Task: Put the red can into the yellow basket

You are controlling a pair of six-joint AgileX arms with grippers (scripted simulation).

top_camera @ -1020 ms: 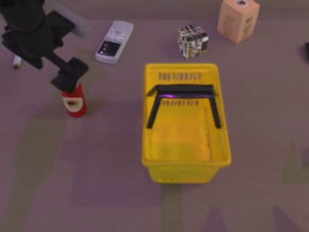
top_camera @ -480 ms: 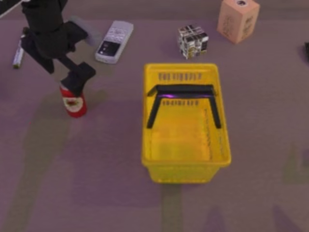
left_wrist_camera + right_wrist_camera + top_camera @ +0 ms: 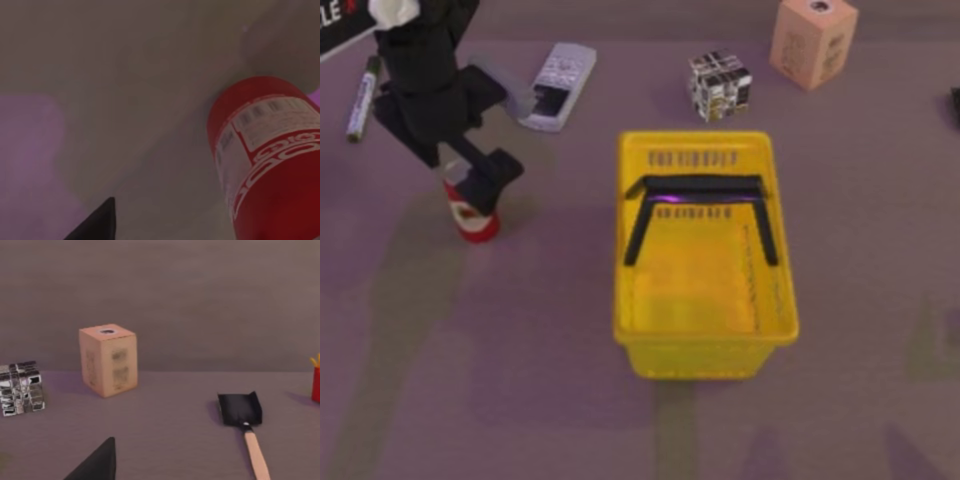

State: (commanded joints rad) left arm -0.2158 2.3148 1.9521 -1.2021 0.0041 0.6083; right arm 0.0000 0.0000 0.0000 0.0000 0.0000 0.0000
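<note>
The red can (image 3: 475,222) stands upright on the table's left side, well left of the yellow basket (image 3: 705,352). The basket is open-topped, with its black handle (image 3: 700,186) folded across the far part. My left gripper (image 3: 485,188) hangs directly over the can's top and hides it. In the left wrist view the can (image 3: 272,160) fills one side, close up. One dark fingertip (image 3: 102,222) shows apart from it, with a gap between them, so the gripper is open. My right arm is parked off the right edge; only one of its fingertips (image 3: 102,462) shows.
A grey remote (image 3: 558,85) and a marker (image 3: 362,95) lie behind the can. A mirrored cube (image 3: 719,86) and a pink box (image 3: 812,40) stand beyond the basket. The right wrist view shows a black shovel (image 3: 240,410) and a red carton (image 3: 315,384).
My left arm has swung right and toward the front, bringing its gripper from the can's far-left side to over its top. Can and basket have not moved.
</note>
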